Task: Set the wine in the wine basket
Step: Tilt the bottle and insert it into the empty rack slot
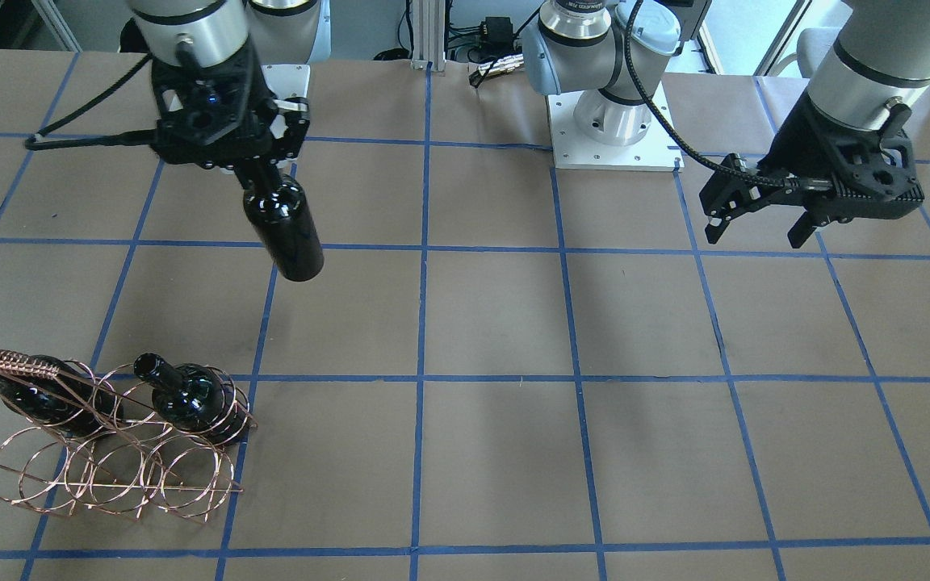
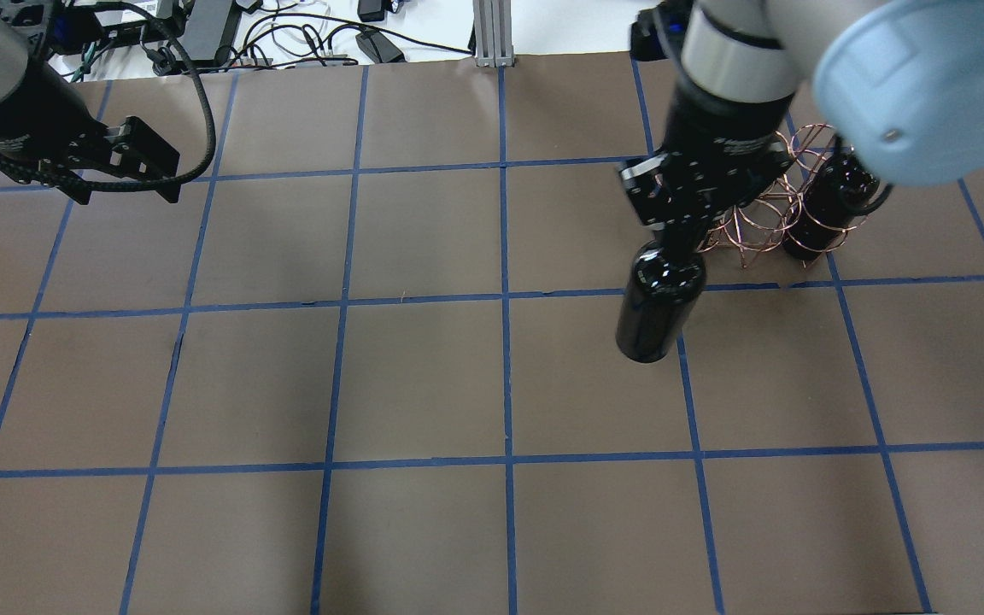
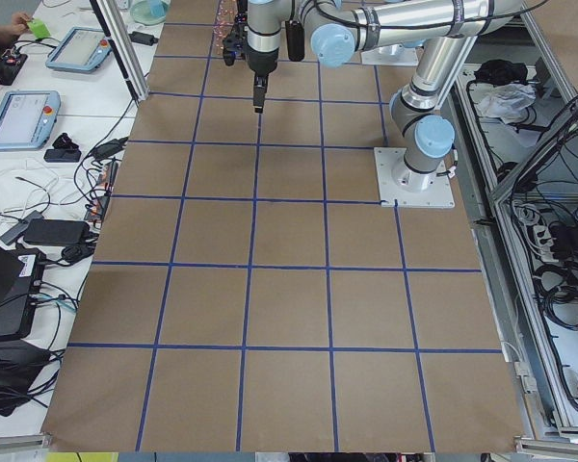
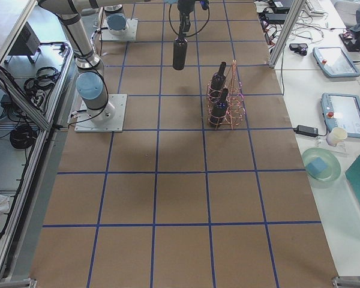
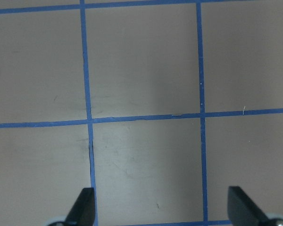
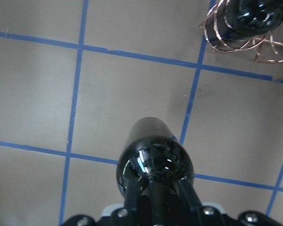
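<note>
My right gripper (image 1: 259,173) is shut on the neck of a dark glossy wine bottle (image 1: 283,230) and holds it base-down in the air above the table. The bottle also shows in the overhead view (image 2: 658,307), the right side view (image 4: 179,53) and the right wrist view (image 6: 153,160). The copper wire wine basket (image 1: 13,365) stands apart from the held bottle, toward the table's far side (image 2: 752,224). Two more dark bottles (image 1: 190,399) (image 1: 45,395) sit in its rings. My left gripper (image 1: 754,236) is open and empty, far from the basket; the left wrist view (image 5: 162,209) shows only bare table under it.
The table is brown paper with a grid of blue tape lines (image 2: 505,295). The arm bases (image 1: 614,121) stand on white plates at the robot's edge. Cables and boxes (image 2: 304,34) lie beyond the far edge. Tablets and a bowl (image 4: 321,165) sit on a side bench.
</note>
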Controlling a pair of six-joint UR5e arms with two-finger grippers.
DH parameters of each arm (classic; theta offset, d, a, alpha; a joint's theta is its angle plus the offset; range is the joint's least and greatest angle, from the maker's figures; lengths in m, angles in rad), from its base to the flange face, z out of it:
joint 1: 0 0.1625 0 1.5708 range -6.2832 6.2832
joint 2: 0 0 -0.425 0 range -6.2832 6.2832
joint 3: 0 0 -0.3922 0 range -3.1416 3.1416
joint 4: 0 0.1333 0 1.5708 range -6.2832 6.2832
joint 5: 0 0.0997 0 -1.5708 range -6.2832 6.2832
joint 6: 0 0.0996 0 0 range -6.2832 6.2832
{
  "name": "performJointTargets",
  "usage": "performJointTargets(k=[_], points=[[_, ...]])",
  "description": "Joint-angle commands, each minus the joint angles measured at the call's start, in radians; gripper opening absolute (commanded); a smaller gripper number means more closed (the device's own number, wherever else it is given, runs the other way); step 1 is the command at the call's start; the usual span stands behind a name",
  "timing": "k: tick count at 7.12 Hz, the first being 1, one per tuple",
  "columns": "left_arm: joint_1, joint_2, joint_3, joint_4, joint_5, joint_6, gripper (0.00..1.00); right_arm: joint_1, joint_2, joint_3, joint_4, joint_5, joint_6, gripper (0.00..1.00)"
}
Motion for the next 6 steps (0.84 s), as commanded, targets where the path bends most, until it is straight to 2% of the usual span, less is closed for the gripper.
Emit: performJointTargets(k=[1,2,3,4,6], points=[[-0.091,0.023,0.007,0.002,-0.006,-0.056,1.00,-0.204,-0.001,-0.030,0.018,-0.023,-0.356,0.26],[-0.120,0.026,0.007,0.007,-0.005,-0.072,1.00,-0.241,0.039,-0.090,0.019,-0.049,-0.404,0.26],[-0.151,0.027,0.007,0.007,-0.005,-0.109,1.00,-0.241,0.115,-0.197,0.021,-0.048,-0.404,0.26],[-0.160,0.032,0.007,0.006,-0.009,-0.111,1.00,-0.238,0.149,-0.246,0.021,-0.043,-0.404,0.26],[-0.160,0.034,0.007,0.006,-0.003,-0.111,1.00,-0.238,0.188,-0.256,-0.048,-0.031,-0.416,0.26]])
